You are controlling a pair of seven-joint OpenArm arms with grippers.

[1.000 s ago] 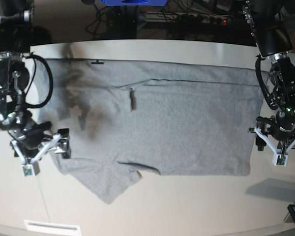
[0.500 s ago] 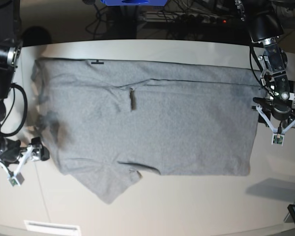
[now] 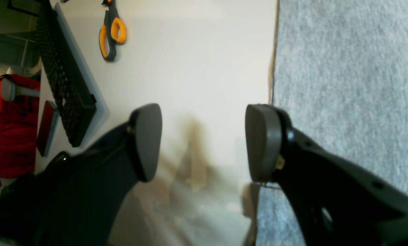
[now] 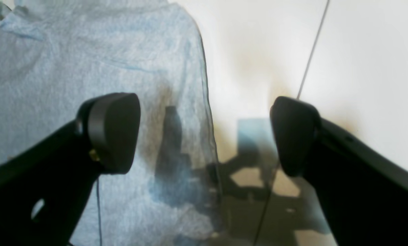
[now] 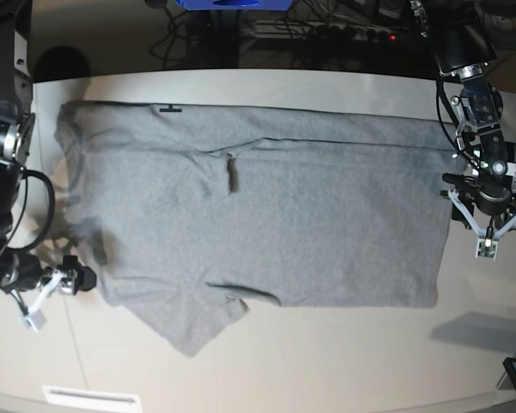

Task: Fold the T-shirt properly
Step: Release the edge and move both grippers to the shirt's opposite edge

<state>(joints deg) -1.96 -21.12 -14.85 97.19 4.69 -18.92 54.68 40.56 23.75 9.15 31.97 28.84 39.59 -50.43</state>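
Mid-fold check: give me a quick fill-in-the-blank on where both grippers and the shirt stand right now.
1. The T-shirt lies spread on the ____.
2. The left gripper has its jaws ____, with nothing between them.
3. The right gripper straddles the shirt's ____, one finger over cloth, the other over bare table.
4. Beyond the left gripper lie scissors with ____ handles.

Missing words: table; open; edge; orange
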